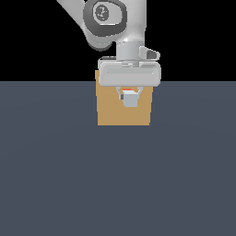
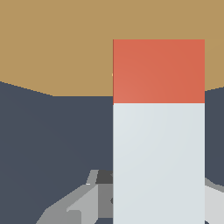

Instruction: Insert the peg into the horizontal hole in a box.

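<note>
The gripper [image 1: 129, 98] is closed on the peg [image 2: 158, 131], holding it by its white half; in the wrist view grey fingers [image 2: 83, 201] flank that half on both sides. The peg's orange end points away from the hand toward the box [image 1: 107, 108]. In the exterior view the hand hangs in front of the upper middle of the box's near face, with only a sliver of orange showing just above the fingertips.

The hole itself cannot be made out in either view: the hand covers that part of the face in the exterior view, and the peg blocks it in the wrist view. There the orange tip overlaps the tan face, but whether it has entered or only reaches the face cannot be told.

The step in hand looks like the final push. To do it well, the peg should stay level and square to the face, and travel should run straight along its own axis. Any sideways or vertical offset will likely jam the square tip on the rim, so corrections should be small and made before pushing deeper. The grip should stay firm, since a slipping peg would tilt. The wrist view suggests the peg is straight, which is favourable.
</note>
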You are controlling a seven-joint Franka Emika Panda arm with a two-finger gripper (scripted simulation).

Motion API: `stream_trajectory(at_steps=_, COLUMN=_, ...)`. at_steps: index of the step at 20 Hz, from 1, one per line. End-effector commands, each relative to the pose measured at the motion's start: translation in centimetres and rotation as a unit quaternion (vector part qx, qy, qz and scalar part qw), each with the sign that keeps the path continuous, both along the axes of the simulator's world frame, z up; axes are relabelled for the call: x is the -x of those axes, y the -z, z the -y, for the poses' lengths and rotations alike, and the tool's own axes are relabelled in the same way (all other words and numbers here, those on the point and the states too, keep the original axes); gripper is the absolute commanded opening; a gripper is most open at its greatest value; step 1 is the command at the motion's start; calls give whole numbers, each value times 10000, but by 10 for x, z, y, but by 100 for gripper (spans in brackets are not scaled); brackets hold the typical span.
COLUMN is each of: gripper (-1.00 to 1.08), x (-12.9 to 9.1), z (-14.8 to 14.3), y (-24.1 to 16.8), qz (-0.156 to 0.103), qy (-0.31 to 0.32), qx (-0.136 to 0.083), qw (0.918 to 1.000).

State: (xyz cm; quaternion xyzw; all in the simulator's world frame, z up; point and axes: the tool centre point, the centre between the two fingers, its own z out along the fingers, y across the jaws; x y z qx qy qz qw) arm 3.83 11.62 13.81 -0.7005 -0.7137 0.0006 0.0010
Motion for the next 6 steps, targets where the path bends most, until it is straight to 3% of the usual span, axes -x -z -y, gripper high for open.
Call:
stream_trajectory(at_steps=1, gripper=-100, x=-1, z=-14, y=-3, qz=24, qy=12, qx=-2, qw=10000)
stream_trajectory(at_steps=6, gripper=-100, x=-2, z=-25, y=-3, qz=24, qy=12, qx=-2, qw=10000)
